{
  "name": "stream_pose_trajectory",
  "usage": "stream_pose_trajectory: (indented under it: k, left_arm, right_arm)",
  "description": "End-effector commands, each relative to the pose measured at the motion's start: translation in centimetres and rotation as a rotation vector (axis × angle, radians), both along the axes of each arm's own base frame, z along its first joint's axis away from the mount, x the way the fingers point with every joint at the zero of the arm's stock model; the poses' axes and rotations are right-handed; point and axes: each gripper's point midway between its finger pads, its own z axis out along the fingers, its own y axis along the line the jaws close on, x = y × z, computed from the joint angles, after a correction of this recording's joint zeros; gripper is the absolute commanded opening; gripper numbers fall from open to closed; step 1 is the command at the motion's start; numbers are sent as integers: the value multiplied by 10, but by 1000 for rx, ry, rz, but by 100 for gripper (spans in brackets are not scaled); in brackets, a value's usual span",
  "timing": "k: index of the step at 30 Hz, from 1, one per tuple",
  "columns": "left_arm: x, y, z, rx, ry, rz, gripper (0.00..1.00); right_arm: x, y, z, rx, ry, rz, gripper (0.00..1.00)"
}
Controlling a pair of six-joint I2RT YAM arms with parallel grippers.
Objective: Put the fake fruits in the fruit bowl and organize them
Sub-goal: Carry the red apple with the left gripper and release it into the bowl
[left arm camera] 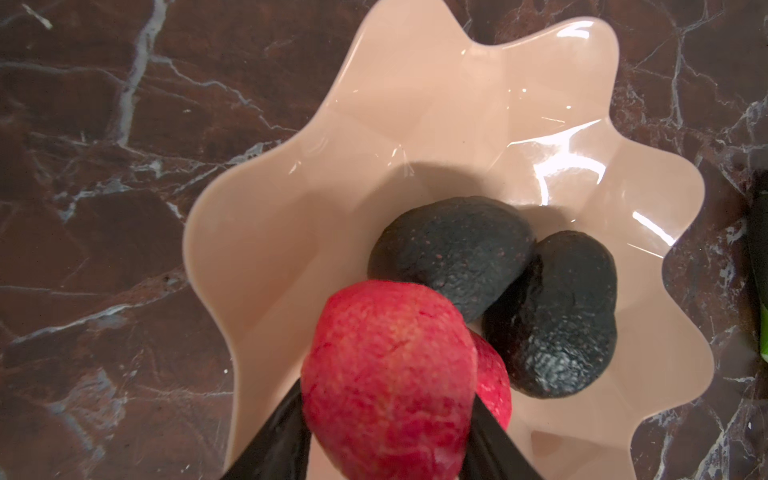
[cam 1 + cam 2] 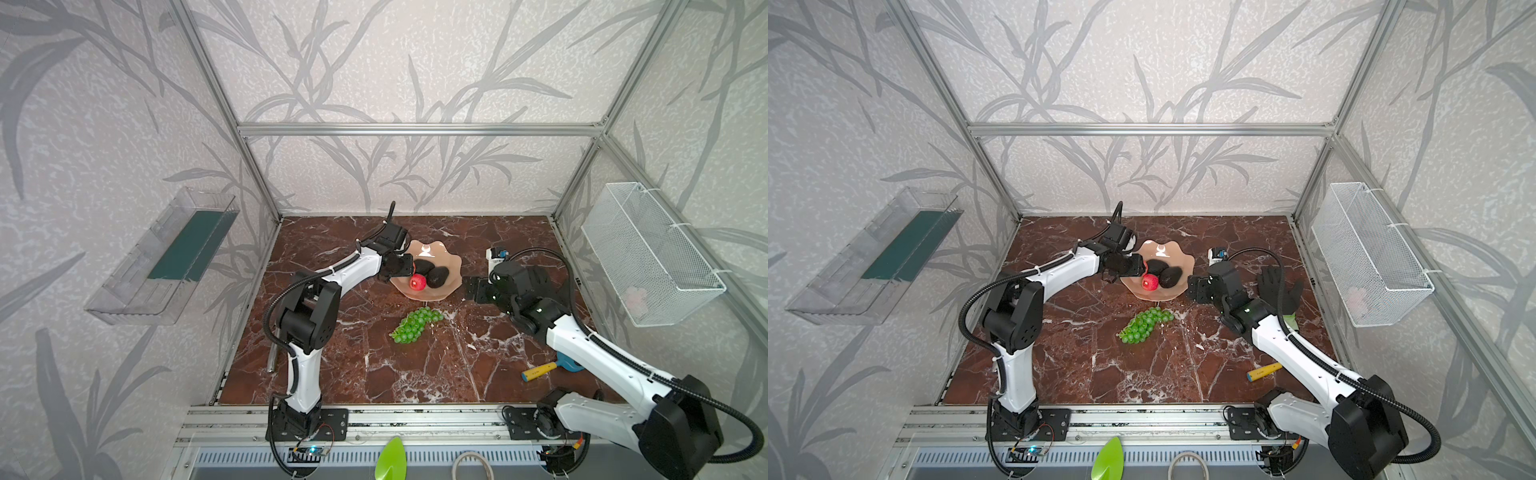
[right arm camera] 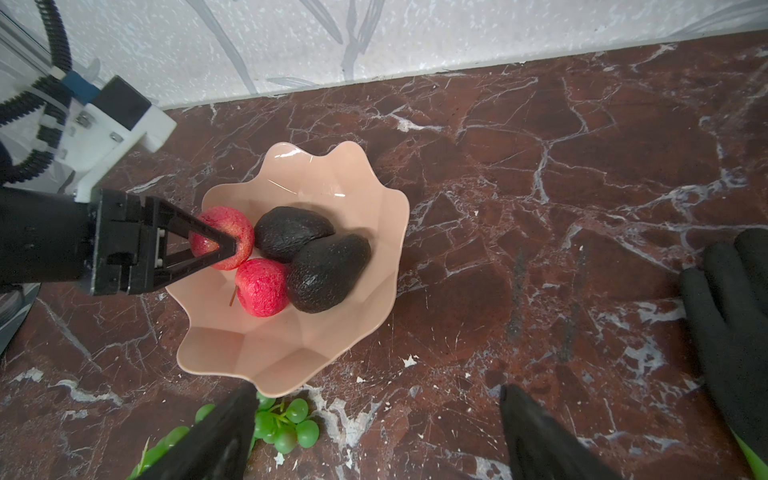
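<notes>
Left end effector [image 3: 222, 248] is clenched on a red apple [image 1: 386, 365], holding it over the edge of the pink fruit bowl [image 3: 266, 357]. Right by its tips, inside the bowl, lie the second apple [image 3: 262, 286], a dark avocado [image 3: 291, 232] and another avocado [image 3: 328, 272], packed close together. The right end effector [image 3: 378, 397] is across the bowl from it, with its jaws wide apart and nothing between them, and the bunch of green grapes [image 2: 415, 325] lies on the desk [image 2: 415, 374] in front of the bowl, not in the bowl yet.
</notes>
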Motion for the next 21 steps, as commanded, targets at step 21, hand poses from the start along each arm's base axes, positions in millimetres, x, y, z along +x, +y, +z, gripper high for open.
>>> stream_pose_trajectory:
  k: [21]
  left_arm:
    - [-1, 65, 142, -46, -352, 191, 77]
  right_arm:
    - [-16, 46, -5, -23, 55, 253, 90]
